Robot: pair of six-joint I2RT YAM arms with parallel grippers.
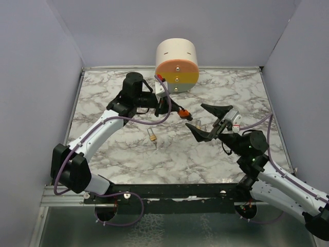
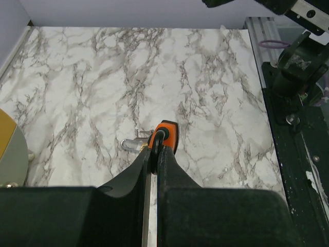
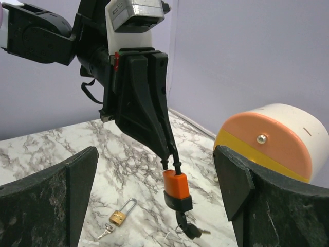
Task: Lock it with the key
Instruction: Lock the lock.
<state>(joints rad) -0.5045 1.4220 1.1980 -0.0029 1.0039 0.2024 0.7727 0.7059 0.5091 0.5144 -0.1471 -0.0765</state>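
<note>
Left gripper [image 3: 170, 159]: you have it pinched tight on the shackle of the orange padlock [image 3: 177, 186], which hangs clear of the marble table [image 1: 128, 159].
Right gripper [image 1: 195, 117]: your jaws stand wide and empty, facing that padlock without touching it.
Key [image 3: 191, 230]: dangling just under the orange padlock.
Tabletop: a brass padlock [image 3: 119, 216] lies below, and the cylinder [image 3: 270, 141] stands beyond.

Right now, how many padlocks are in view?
3. The orange padlock hangs from the left gripper. A brass padlock lies on the table. A second brass padlock, less clear, lies by the right gripper. The arms may hide more.
</note>
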